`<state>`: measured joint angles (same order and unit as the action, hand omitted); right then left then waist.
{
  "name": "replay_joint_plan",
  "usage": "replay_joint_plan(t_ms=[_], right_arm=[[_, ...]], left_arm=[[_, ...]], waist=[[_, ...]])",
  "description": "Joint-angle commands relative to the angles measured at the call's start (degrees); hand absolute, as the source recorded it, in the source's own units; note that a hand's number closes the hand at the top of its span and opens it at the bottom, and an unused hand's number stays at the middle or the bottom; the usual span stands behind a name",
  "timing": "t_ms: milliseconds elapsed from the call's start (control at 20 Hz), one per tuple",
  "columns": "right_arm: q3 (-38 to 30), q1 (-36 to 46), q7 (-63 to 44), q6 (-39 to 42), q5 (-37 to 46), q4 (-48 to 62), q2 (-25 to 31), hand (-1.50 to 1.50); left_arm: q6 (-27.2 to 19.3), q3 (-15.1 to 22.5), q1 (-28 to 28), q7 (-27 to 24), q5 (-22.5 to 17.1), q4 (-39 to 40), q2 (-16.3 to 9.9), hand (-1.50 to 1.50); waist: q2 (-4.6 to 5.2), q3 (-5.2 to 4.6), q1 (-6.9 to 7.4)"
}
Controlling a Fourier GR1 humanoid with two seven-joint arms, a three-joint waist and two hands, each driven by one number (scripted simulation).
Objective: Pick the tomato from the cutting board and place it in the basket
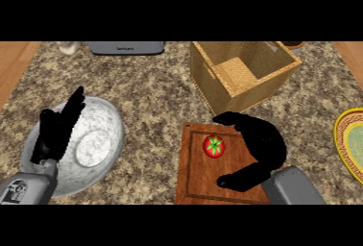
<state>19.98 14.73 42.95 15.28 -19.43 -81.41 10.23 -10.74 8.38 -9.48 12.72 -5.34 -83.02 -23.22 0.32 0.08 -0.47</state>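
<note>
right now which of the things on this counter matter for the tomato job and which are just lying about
Belongs to the job:
tomato
cutting board
basket
right hand, open around the tomato

Just lying about:
marbled bowl, under the resting left hand
yellow plate at the right edge
grey appliance at the back

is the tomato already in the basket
No, the tomato lies on the cutting board, in front of the basket, with the right hand arched round it but not closed on it.
</note>
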Motion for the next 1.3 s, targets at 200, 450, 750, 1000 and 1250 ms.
replay_joint_plan(t_ms=[200,450,750,1000,1250], right_arm=[[-5.33,4.03,-9.58,-10.66,19.14,-0.95,19.02,-1.50],[-1.83,5.52,-14.32,0.37,25.19,-2.67,32.33,-1.50],[-0.71,6.42,-16.90,15.13,22.46,-8.32,38.69,-1.50],[-4.61,6.01,-19.66,19.53,24.44,-8.33,34.82,-1.50],[-8.52,-0.87,-20.45,18.26,26.78,-12.79,31.21,-1.50]], left_arm=[[1.45,-0.95,-0.64,0.84,-1.17,1.02,-0.28,0.00],[0.20,0.63,-0.19,-0.06,0.21,0.88,2.01,0.00],[0.95,-0.03,-3.63,0.12,1.46,4.31,2.51,0.00],[2.27,-1.26,-4.32,1.91,2.86,3.04,4.03,0.00],[6.01,-4.41,-3.12,-0.43,2.48,5.12,3.59,0.00]], waist=[[-0.84,-0.31,-1.05],[-0.63,-0.22,-0.14],[-0.36,-0.12,0.01],[-0.34,-0.08,0.53],[-0.38,-0.08,0.28]])
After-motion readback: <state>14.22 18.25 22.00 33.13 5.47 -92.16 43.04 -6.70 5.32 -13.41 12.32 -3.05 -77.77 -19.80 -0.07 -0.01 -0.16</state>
